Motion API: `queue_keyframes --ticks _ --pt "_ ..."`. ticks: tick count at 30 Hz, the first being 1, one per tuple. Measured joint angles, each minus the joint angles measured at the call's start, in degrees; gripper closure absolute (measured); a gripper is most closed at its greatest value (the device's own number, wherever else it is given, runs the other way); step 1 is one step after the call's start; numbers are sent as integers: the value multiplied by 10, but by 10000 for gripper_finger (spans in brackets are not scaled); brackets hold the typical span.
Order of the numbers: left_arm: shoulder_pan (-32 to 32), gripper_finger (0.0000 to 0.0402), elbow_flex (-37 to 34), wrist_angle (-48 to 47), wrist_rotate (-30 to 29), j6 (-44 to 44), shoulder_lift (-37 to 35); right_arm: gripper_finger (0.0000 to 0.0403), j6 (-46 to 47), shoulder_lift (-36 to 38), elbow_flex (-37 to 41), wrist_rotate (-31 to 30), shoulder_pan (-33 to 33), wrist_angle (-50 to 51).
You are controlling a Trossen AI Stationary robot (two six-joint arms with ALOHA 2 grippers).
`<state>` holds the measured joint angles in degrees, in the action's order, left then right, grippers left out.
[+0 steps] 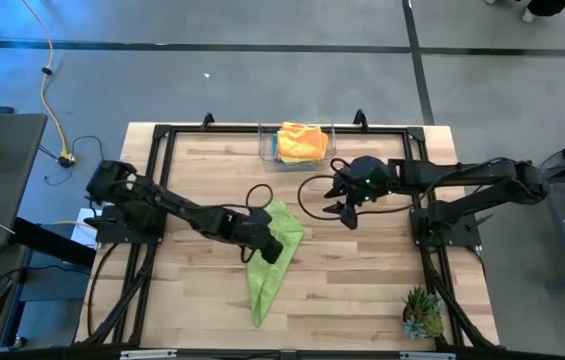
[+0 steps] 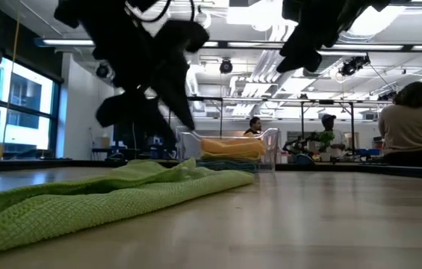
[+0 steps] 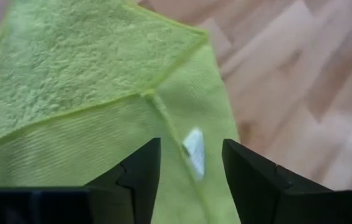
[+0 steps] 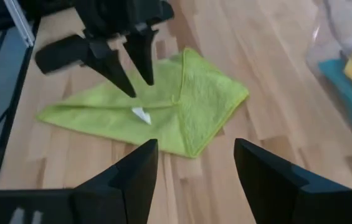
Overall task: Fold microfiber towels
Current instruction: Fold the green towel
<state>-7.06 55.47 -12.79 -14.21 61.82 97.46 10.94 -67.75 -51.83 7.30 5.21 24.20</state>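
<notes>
The lime green towel (image 1: 269, 262) is lying partly folded on the table (image 1: 362, 290) in front of me. I'm hovering the left gripper (image 4: 137, 87) just above it, fingers released; the right gripper (image 1: 345, 213) is waiting nearby, also released. The orange towel (image 1: 301, 141) is sitting in the clear bin (image 1: 268, 150).

Towel: lime green towel (image 3: 95, 106), folded, on wooden table (image 3: 300, 81).
Tag: apparently white label (image 3: 194, 149).
Left gripper (image 3: 191, 180): fingers apart, above towel.
</notes>
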Motion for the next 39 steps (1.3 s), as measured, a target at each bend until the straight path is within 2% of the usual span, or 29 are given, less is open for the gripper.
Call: queue_keyframes --ticks 7,12,15,18,23,25,29,33,36,39 --pt "5 234 10 39 -26 37 48 198 -17 31 0 -25 1 14" --pt "7 235 25 -8 -54 63 75 198 -24 38 0 -41 1 12" --pt "7 248 36 -1 -54 66 96 198 -24 42 0 -46 1 17" --pt "7 283 36 -12 -64 72 93 198 -24 47 0 -58 1 24" --pt "3 375 44 -88 -106 76 64 199 -25 57 0 -64 3 25" --pt "0 393 49 -122 -129 76 35 199 -26 58 0 -69 3 30" --pt "-10 391 50 -182 -158 94 -22 199 -26 59 0 -69 3 27" --pt "-33 398 51 -289 -201 145 -83 202 -24 55 0 -69 3 26" --pt "-55 399 50 -393 -211 203 -112 218 -24 51 0 -69 3 19" --pt "-83 400 47 -451 -210 262 -118 250 -23 49 0 -69 3 18"
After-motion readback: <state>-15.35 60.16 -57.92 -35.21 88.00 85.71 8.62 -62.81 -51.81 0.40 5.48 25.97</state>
